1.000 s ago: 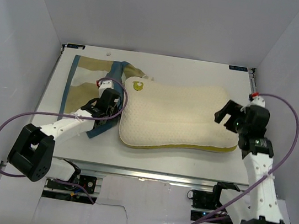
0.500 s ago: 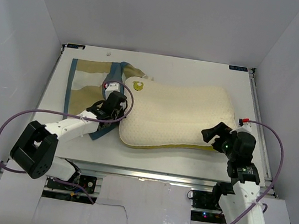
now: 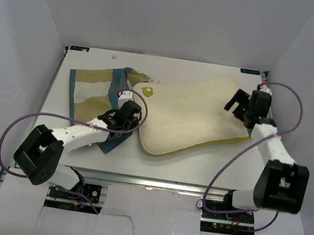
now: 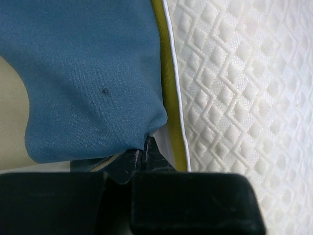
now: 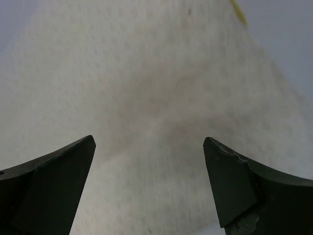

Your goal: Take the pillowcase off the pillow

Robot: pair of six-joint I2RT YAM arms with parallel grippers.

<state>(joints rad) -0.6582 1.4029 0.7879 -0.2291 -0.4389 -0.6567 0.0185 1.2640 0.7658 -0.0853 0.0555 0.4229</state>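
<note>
Calling this nearly done: the pillow [image 3: 186, 116] lies bare on the bench [image 3: 226, 168], the pillowcase [image 3: 93, 94] flat beside its left end, my left gripper [image 3: 129, 115] clamped on the cloth's blue edge, my right gripper [image 3: 236, 105] spread apart over the pillow's right end, only the last pull-apart to go.

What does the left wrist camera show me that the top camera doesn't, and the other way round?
Left wrist only: the left pincer shut on a blue fold of the pillowcase, right beside the yellow edging of the pillow. Top only: the right pincer open over the pillow's far right corner, and the pillowcase's checked cloth spread out on the left. Both: blue cloth lying against the pillow's edge.
</note>
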